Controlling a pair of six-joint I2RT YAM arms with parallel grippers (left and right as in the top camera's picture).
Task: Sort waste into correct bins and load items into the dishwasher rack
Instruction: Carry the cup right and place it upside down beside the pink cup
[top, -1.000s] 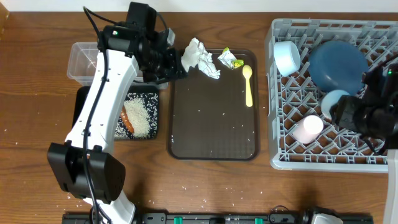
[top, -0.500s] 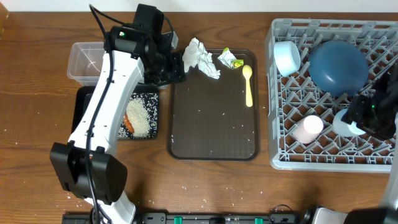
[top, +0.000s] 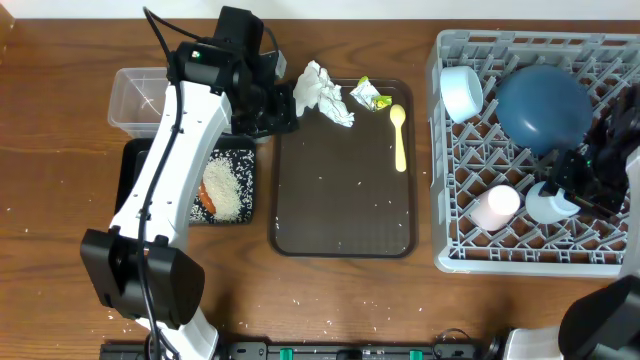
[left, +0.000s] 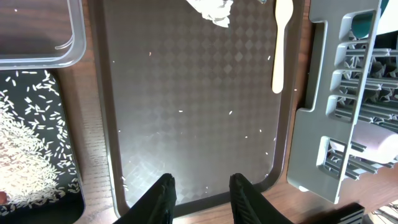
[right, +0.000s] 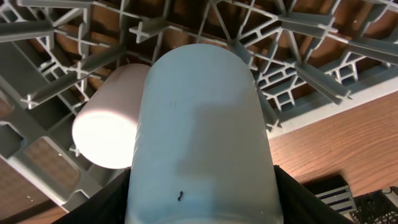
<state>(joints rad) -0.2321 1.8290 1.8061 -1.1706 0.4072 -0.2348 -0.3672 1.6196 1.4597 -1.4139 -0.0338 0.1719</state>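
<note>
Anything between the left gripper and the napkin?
Nothing visible does. The open left gripper and the napkin have only the tray surface between them; the spoon lies off to one side.

arms spread, one gripper empty, one full
left arm (top: 165, 175) reaches toward 12 o'clock, left gripper (top: 278, 108) turned to 3 o'clock, fingers (left: 163, 194) apart and empty; right gripper (top: 568, 188) points toward 8 o'clock, clamped on a light-blue cup (right: 199, 137).
</note>
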